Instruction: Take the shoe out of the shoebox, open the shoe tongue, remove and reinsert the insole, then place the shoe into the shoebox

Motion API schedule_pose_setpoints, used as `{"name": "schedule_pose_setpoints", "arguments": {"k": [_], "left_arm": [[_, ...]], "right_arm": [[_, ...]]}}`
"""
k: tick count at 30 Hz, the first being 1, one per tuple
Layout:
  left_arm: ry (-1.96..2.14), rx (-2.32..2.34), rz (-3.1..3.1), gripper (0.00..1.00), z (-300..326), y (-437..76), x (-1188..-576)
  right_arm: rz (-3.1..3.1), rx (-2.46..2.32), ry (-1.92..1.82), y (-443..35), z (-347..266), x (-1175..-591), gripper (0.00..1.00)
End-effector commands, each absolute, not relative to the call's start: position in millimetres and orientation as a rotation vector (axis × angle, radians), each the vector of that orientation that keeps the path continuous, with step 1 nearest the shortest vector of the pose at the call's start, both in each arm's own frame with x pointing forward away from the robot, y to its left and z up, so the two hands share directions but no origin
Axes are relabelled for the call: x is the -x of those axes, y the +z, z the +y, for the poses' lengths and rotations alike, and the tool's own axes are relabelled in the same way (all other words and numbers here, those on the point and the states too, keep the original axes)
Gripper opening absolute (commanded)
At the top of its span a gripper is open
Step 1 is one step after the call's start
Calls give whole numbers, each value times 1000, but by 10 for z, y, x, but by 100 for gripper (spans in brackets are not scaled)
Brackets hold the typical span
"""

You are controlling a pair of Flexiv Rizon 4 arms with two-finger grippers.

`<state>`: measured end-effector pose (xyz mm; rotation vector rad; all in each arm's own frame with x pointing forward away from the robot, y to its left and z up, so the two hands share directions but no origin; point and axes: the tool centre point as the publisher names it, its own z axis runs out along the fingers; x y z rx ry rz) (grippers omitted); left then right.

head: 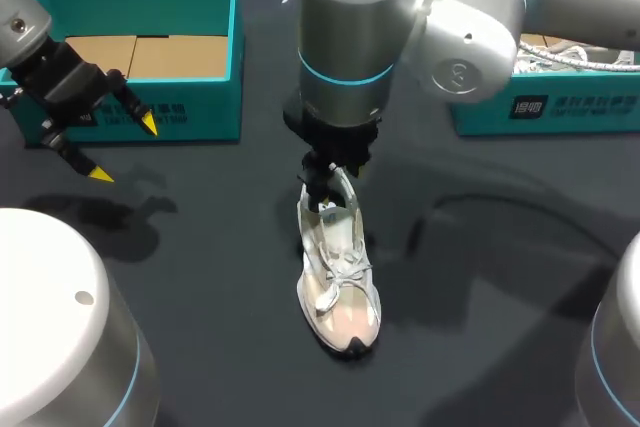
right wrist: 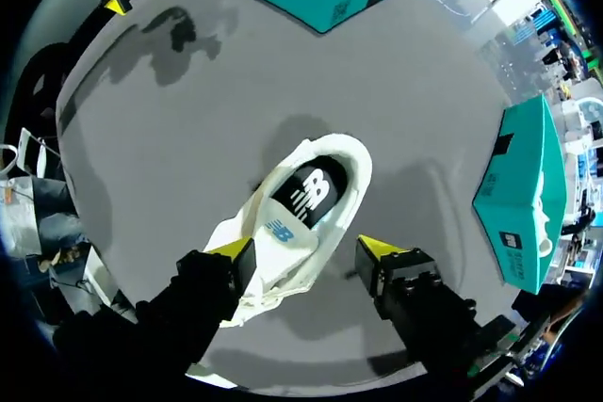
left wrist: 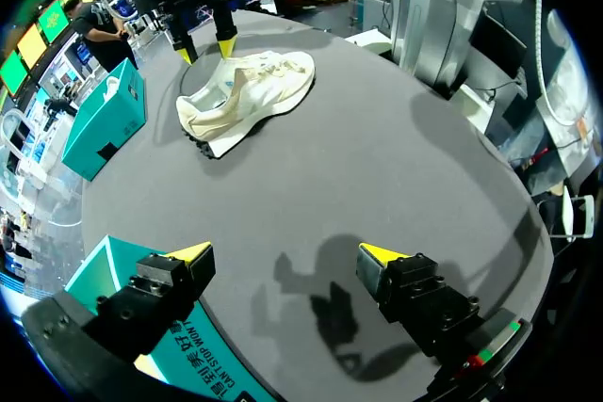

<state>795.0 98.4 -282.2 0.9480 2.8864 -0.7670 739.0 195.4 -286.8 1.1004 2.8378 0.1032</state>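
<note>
Checking surroundings: teal shoebox (head: 200, 107) at far-left corner of dark tabletop (head: 200, 257), cardboard inside. 2nd teal box (head: 560, 107) at far-right edge, white laces showing over its rim. Left gripper (head: 124, 150) just in front of shoebox, above tabletop, fingers wide apart, holding nothing. R arm's wrist hangs over shoe's heel end and hides part of it from above. Right gripper (right wrist: 306, 251) straddles heel, fingers spread, not clamped. Shoe (head: 338, 282) at mid-tabletop, upright on sole, toe twd near edge. Cream mesh upper, white laces, dark outsole; black insole (right wrist: 311, 190) visible in opening.
</note>
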Motion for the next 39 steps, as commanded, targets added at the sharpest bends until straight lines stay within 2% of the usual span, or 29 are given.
{"name": "schedule_pose_setpoints", "arguments": {"k": [1, 3, 13, 28, 39], "left_arm": [[-764, -949, 2886, 100, 992, -2816, -7941], [-764, -949, 2886, 100, 992, -2816, -7941], [-764, -949, 2886, 100, 992, -2816, -7941], [-764, -949, 2886, 100, 992, -2816, -7941], [-764, -949, 2886, 100, 992, -2816, -7941]], "right_arm": [[3012, -522, 171, -2749, 1863, -7487, 100], [3047, -383, 216, -2698, 1820, -7470, 100], [3047, -383, 216, -2698, 1820, -7470, 100], [2981, -104, 55, -2820, 2204, -7824, 100], [3000, 82, 19, -3036, 2253, -8047, 100]]}}
